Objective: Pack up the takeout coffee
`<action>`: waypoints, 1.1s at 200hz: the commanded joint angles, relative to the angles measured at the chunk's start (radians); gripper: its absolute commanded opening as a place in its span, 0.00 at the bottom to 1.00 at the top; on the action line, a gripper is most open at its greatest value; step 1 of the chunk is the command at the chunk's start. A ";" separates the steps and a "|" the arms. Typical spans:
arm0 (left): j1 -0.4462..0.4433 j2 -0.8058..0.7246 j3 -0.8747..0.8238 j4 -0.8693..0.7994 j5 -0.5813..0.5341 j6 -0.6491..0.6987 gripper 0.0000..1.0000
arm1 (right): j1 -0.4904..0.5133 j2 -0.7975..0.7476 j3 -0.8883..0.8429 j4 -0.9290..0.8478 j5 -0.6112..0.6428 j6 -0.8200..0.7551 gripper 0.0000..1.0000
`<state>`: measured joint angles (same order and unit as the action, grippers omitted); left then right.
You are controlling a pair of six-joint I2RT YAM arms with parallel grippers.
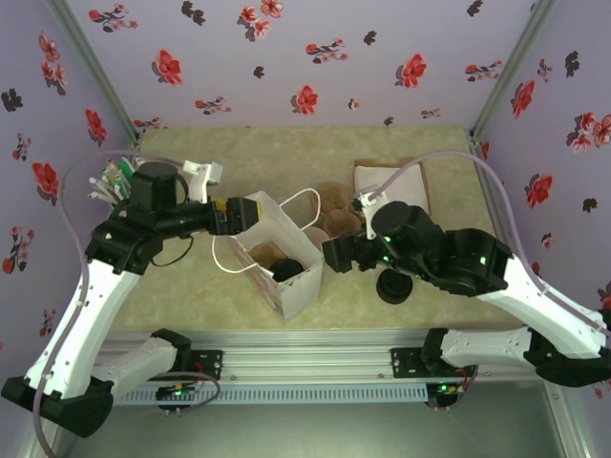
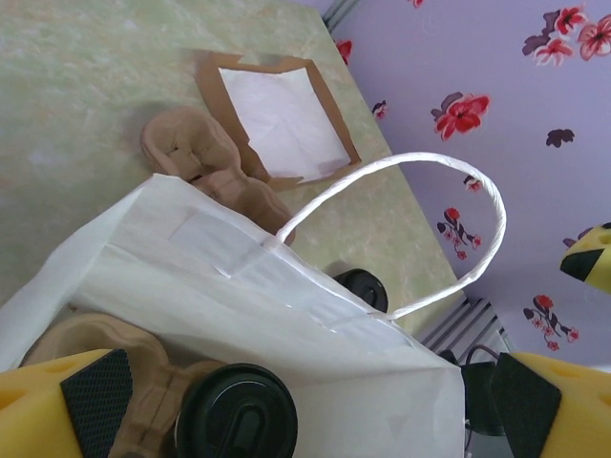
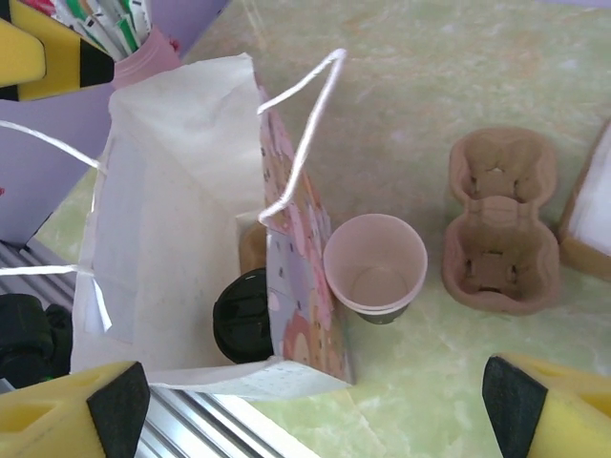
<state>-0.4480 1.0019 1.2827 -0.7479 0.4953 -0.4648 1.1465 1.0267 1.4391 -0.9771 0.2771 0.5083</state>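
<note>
The takeout coffee [image 1: 285, 270], a dark cup under a round black lid [image 2: 236, 415], stands inside the open white paper bag [image 1: 279, 256] in a brown cardboard carrier [image 2: 105, 355]. In the right wrist view the lid [image 3: 242, 316] shows beside the bag's printed wall [image 3: 304, 286]. My left gripper [image 1: 235, 216] is open at the bag's left rim, and its yellow fingers [image 2: 91, 401] spread over the bag's mouth. My right gripper [image 1: 335, 253] hovers open just right of the bag, nothing between its fingers [image 3: 119, 410].
A lidless cup [image 3: 375, 268] stands against the bag's outer right side. An empty cardboard carrier [image 1: 340, 216] and a brown-edged white napkin [image 1: 391, 183] lie behind it. A black lid sits under the right arm. A holder of sticks [image 1: 113, 181] is at the back left.
</note>
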 commanded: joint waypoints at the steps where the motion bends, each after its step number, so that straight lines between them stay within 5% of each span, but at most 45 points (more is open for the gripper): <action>1: -0.032 0.010 0.035 0.032 -0.050 0.001 0.99 | 0.005 -0.061 -0.045 0.045 0.094 0.030 0.93; 53: -0.052 0.001 0.068 0.010 -0.133 0.004 0.99 | 0.005 -0.148 -0.125 0.057 0.125 0.052 0.98; 106: -0.051 -0.105 0.075 -0.117 -0.336 0.007 0.99 | -0.006 -0.157 -0.114 0.056 0.136 0.057 0.99; 220: -0.030 -0.207 0.021 -0.299 -0.534 -0.014 0.99 | -0.244 -0.005 -0.068 0.046 -0.137 0.045 0.96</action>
<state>-0.4900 0.7776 1.3170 -1.0218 0.0132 -0.4725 0.9348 1.0042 1.3350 -0.9390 0.2115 0.5507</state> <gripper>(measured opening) 0.991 0.965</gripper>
